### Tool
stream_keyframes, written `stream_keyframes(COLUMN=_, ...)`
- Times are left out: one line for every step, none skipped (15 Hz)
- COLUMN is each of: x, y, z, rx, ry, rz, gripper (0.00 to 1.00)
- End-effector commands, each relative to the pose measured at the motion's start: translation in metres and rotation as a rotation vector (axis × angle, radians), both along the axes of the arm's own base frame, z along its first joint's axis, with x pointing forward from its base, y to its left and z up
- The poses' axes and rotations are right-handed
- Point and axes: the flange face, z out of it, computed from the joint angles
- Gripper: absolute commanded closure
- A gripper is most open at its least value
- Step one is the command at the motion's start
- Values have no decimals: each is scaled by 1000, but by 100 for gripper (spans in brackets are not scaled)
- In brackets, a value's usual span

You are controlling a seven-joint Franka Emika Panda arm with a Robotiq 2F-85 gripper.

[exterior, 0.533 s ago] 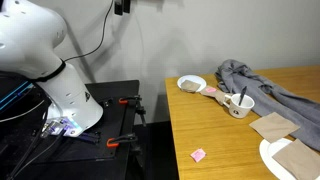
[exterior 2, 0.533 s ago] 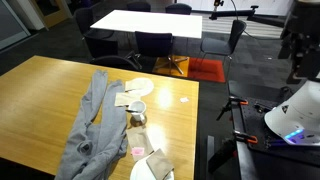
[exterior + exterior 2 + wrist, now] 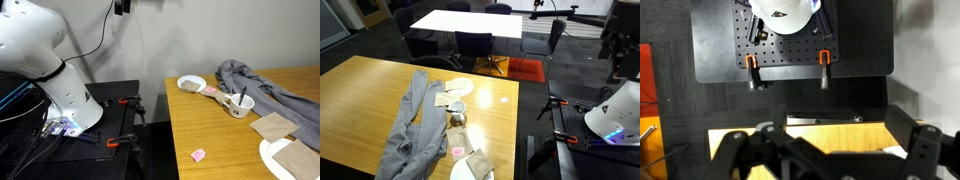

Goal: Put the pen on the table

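Fingers (image 3: 732, 155) of the gripper (image 3: 825, 162) are seen spread wide apart at the bottom of the wrist view, and nothing is clamped between them. Beneath and beyond the gripper a black stand (image 3: 790, 50) is shown, with two red clamps (image 3: 753, 63) at its near edge and the white robot base (image 3: 785, 10) at its far side. Just behind the fingers a strip of the table (image 3: 850, 138) is visible. The pen (image 3: 243, 96) is not held: in an exterior view it is found well apart from the gripper, propped at a tilt inside a white cup (image 3: 238, 107) that stands on the table. A grey cloth (image 3: 255, 78) is draped just behind the cup, and a small pink scrap (image 3: 198, 155) lies apart from it near the table's edge. Whether the pen shows in the remaining exterior view cannot be told.
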Motion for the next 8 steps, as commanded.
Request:
stream_keyframes(x=4, y=-1, z=0, rx=6, ry=-17, rz=-4, gripper=0)
stream_keyframes(x=7, y=-2, z=0, rx=16, ry=-36, rz=-2, gripper=0)
stream_keyframes(x=12, y=-3, z=0, rx=26, ry=-59, rz=1, gripper=0)
stream_keyframes(x=18, y=-4, z=0, rx=34, ry=-89, rz=11, gripper=0)
stream_keyframes(x=24, y=-5, z=0, rx=34, ry=-130, rz=9, gripper=0)
stream_keyframes(x=30, y=-6, z=-1, rx=41, ry=-164, rz=15, gripper=0)
stream_keyframes(x=36, y=-6, z=-1, rx=47, ry=-200, rz=21, gripper=0)
stream_keyframes(x=43, y=-7, z=-2, rx=43, ry=-233, rz=29, gripper=0)
